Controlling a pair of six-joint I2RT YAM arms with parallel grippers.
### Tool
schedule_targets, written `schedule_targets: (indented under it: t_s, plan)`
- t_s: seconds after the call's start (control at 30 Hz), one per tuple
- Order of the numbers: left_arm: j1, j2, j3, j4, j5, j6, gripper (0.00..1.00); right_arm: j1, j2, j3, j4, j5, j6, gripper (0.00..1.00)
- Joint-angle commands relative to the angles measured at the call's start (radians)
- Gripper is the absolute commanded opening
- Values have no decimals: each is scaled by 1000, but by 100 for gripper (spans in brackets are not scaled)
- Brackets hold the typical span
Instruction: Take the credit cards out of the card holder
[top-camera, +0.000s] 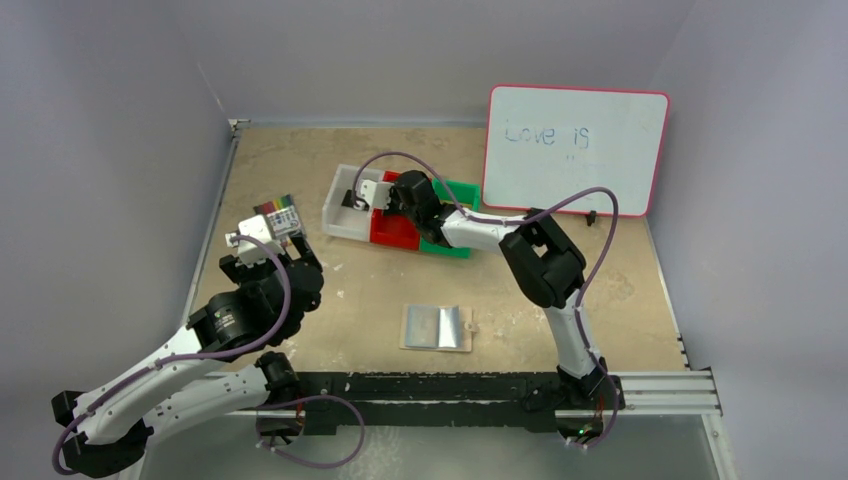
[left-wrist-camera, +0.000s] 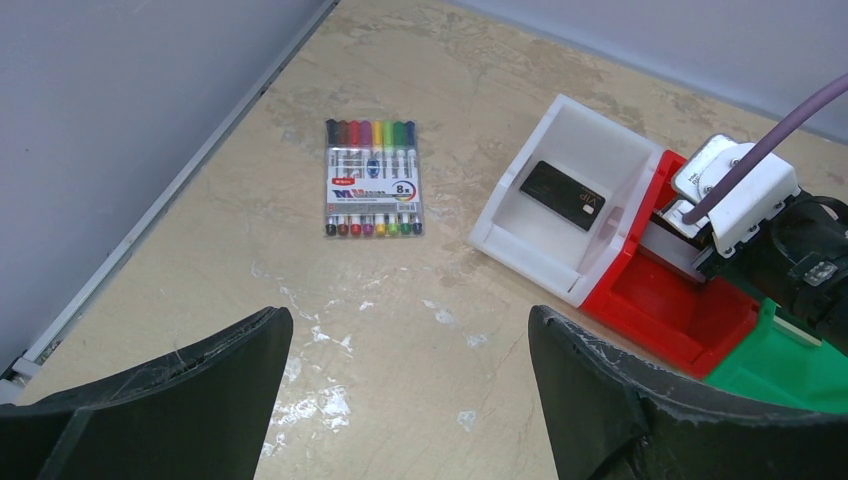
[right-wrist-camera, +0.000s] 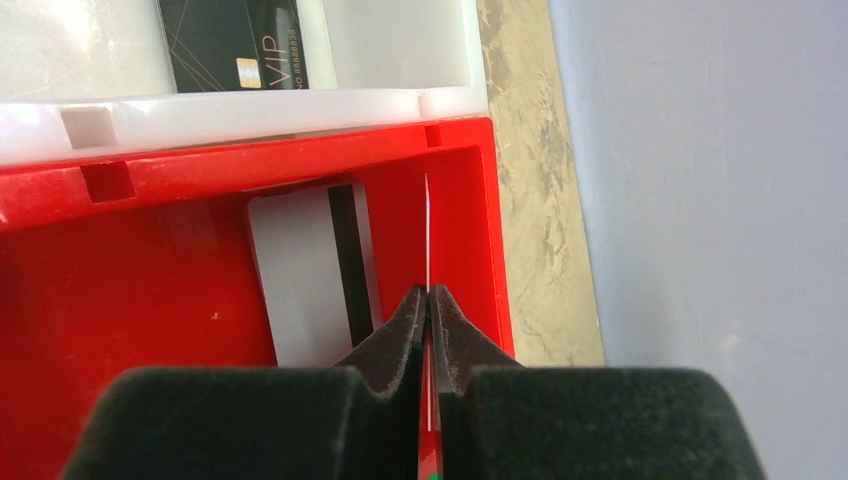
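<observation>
Step in hand, by judgement: final card brought over red bin for release, holder apparently emptied. Left of red bin (right-wrist-camera: 130, 290): left gripper (left-wrist-camera: 408, 325), fingers spread wide, nothing between them; marker pack (left-wrist-camera: 372, 178), one; white bin (left-wrist-camera: 600, 128), one, touching red bin, black card (left-wrist-camera: 562, 195) flat inside. In red bin: grey card (right-wrist-camera: 300, 270), dark stripe, flat. Over red bin: right gripper (right-wrist-camera: 428, 295), clenched on another card (right-wrist-camera: 427, 230), seen edge-on, colour unreadable. Nearer the arms than red bin: holder (top-camera: 437, 327), one, lying open. Right of red bin: green bin (left-wrist-camera: 790, 370), one, touching; whiteboard (top-camera: 575, 150), one. Cards: four, one in green bin. Next move likely calls for letting go over red bin.
</observation>
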Motion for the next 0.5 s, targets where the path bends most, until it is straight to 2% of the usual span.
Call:
schedule_targets:
  t_s: [0.0, 0.23, 0.4, 0.47]
  plan:
    - [2, -5, 19, 23, -11, 16, 88, 7, 4, 9, 10, -11, 15, 6]
    - [2, -5, 19, 24, -10, 19, 88, 8, 12, 23, -33, -45, 28, 5]
    - [2, -6, 19, 22, -10, 18, 88, 8, 16, 22, -36, -43, 33, 11]
    - [2, -11, 19, 23, -11, 16, 88, 10, 12, 22, -39, -44, 39, 17]
